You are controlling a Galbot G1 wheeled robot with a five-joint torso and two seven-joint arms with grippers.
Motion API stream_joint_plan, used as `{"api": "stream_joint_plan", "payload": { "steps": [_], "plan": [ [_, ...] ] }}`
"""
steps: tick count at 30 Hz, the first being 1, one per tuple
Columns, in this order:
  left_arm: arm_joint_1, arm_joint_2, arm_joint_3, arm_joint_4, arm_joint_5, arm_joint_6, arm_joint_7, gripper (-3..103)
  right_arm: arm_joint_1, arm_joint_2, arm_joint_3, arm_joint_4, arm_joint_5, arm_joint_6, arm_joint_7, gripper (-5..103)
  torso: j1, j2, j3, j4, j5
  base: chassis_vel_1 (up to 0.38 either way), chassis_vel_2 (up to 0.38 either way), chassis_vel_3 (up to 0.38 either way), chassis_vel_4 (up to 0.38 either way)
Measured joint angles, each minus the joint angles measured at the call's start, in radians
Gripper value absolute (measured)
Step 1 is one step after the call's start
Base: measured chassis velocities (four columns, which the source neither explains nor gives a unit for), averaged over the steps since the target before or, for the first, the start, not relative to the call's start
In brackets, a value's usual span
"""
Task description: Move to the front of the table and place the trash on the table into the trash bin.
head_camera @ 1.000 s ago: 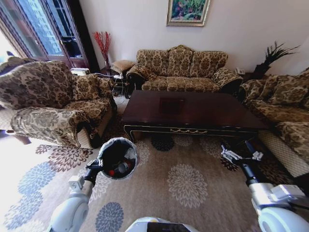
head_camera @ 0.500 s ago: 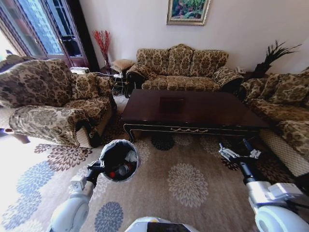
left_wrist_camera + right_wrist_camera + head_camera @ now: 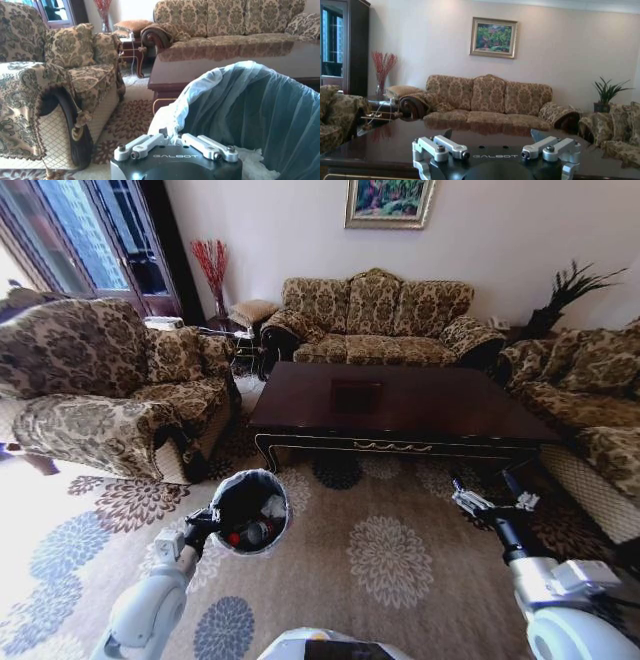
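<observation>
While my left gripper [image 3: 207,525] clamps the trash bin [image 3: 249,510] at its bag-lined rim, my right gripper [image 3: 490,502] hangs with fingers spread apart.
Round and dark inside, the bin holds the trash [image 3: 254,526]: a red-capped bottle, white paper wads. The bin is held above patterned carpet just before the table [image 3: 400,412], glossy dark wood with gold ornament along its front.

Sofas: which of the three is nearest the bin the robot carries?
The sofa on the robot's left, by the glass doors; the trash bin is held just off its front corner.
</observation>
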Motion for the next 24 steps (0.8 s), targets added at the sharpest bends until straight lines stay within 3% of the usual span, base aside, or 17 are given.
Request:
{"api": "stream_joint_plan", "payload": {
  "steps": [8,24],
  "plan": [
    [-0.002,-0.002,-0.003,0.005,-0.003,-0.005,0.000,0,-0.033,0.049,-0.064,-0.062,-0.074,0.136,-0.036,100,-0.018,-0.041,-0.023,-0.0001,0.0001,0.000,0.000,0.000,0.000],
    [-0.005,-0.002,0.001,0.009,0.002,-0.007,0.000,0,-0.049,0.062,-0.061,-0.085,-0.097,0.175,-0.048,100,-0.048,-0.111,-0.062,-0.0001,0.0002,0.000,0.000,0.000,0.000]
  ]
}}
